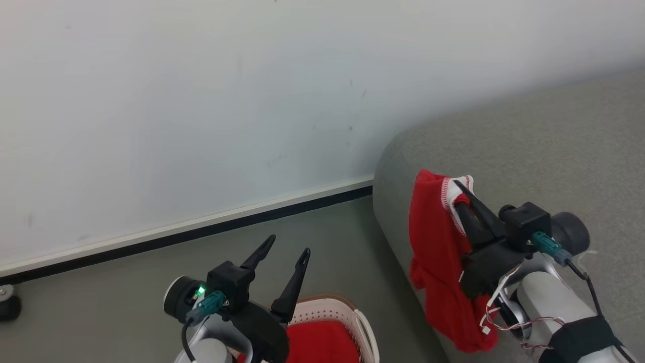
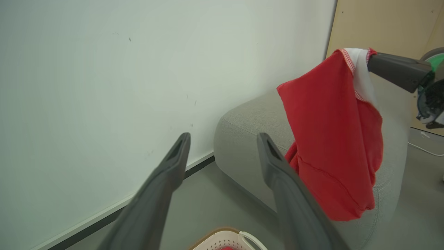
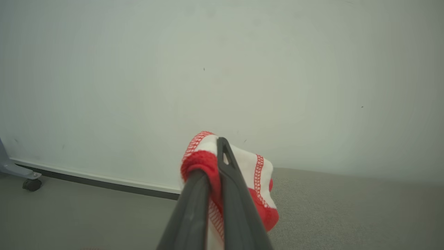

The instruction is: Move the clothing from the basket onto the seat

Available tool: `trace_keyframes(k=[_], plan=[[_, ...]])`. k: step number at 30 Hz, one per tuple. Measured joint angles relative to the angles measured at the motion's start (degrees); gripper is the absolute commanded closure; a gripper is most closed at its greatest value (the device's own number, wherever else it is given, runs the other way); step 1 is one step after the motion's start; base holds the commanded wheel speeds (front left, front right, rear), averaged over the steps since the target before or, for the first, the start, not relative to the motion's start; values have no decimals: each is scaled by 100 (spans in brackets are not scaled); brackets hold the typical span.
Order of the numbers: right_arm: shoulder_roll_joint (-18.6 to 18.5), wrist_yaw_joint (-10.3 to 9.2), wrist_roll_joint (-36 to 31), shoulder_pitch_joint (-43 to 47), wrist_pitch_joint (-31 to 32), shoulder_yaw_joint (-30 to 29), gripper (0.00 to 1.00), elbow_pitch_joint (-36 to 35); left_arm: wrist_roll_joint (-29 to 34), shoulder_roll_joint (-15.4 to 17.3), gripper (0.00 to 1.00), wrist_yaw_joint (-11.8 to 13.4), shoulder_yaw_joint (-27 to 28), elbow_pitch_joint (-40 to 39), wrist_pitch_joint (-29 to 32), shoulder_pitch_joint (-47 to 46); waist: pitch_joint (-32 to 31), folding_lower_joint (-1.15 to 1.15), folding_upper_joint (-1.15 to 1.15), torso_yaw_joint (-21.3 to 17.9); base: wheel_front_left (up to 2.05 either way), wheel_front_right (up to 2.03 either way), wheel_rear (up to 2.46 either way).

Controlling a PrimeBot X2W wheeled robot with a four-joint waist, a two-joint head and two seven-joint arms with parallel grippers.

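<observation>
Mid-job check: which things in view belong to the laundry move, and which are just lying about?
Job: red garment with white trim, pinched in right end effector; other red garment, in laundry basket; grey sofa; open left end effector.
Lying about: caster wheel, wooden panel.

I stand in what looks like a test room dressed as a living corner. At twelve o'clock a plain white wall [image 1: 201,101], lightly scuffed, meets grey flooring [image 1: 101,282] along a white-and-black skirting strip [image 1: 201,225]. At two o'clock sits a grey fabric sofa [image 1: 529,151]. Behind it are an unpainted plywood panel [image 2: 381,24] and a loose cable [image 2: 426,150] on the floor. At nine o'clock is a caster [image 1: 7,302] of some wheeled frame, and at six, a laundry basket [image 1: 327,305].
</observation>
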Motion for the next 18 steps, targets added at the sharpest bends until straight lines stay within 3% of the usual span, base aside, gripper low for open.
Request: trace_keyframes(k=[8, 18], plan=[[-424, -191, -65, 206, 0, -271, 100, -514, 0, -33, 0, 2, -97, -210, -68, 291, 21, 0, 0, -522, 0, 0, 0], [-582, -236, -109, 205, -14, -378, 100, -1027, 2, -97, 0, 54, -214, -393, -94, 387, 123, 0, 0, -1187, 0, 0, 0]])
